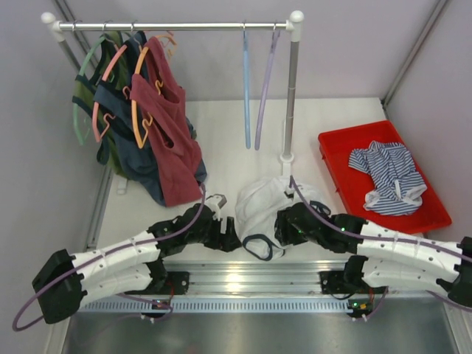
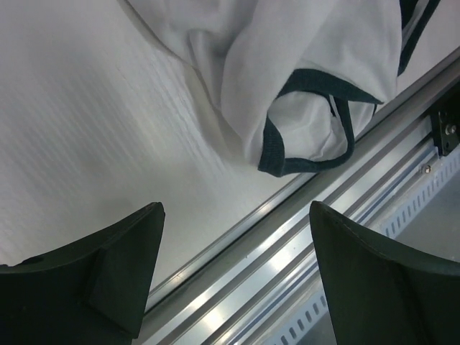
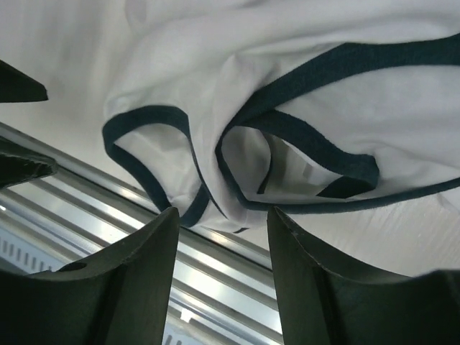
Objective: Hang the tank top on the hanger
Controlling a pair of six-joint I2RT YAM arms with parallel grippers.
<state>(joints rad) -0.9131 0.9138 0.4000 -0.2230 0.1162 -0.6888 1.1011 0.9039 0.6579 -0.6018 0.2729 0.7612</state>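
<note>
The white tank top (image 1: 259, 203) with navy trim lies crumpled on the table near its front edge, and its graphic is hidden. It fills the top of the left wrist view (image 2: 309, 72) and the right wrist view (image 3: 287, 86). The light-blue hanger (image 1: 246, 81) hangs from the rail at the back. My left gripper (image 1: 230, 240) is open and empty just left of the shirt; its jaws (image 2: 237, 212) stand wide over the table's metal edge. My right gripper (image 1: 283, 226) is open at the shirt's right side. Its fingertips (image 3: 223, 215) are just short of the navy-trimmed folds.
A lilac hanger (image 1: 265, 88) hangs beside the blue one. A maroon tank top (image 1: 173, 133) on an orange hanger and other garments hang at the rail's left end. The rail's right post (image 1: 290, 96) stands behind the shirt. A red tray (image 1: 346, 184) holds a striped garment (image 1: 389, 177).
</note>
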